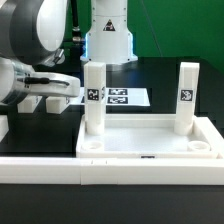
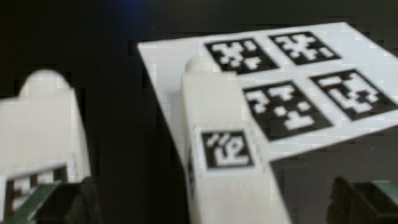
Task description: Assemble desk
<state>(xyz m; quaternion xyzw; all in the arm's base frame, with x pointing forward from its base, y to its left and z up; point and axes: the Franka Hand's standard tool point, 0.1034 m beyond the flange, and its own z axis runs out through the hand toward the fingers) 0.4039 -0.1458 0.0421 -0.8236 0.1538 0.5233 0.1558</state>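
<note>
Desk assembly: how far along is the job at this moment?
Done: two short square white legs stand upright in the far corners of the white plastic tray-like tabletop. In hand: nothing; the gripper is open near the loose legs. Left: both near sockets look empty.

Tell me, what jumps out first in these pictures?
A white leg and a second leg stand upright in the far corners of the tray-like tabletop, at the exterior view's left and right. Behind them the marker board lies flat, and the robot arm looms at the exterior view's left.
</note>
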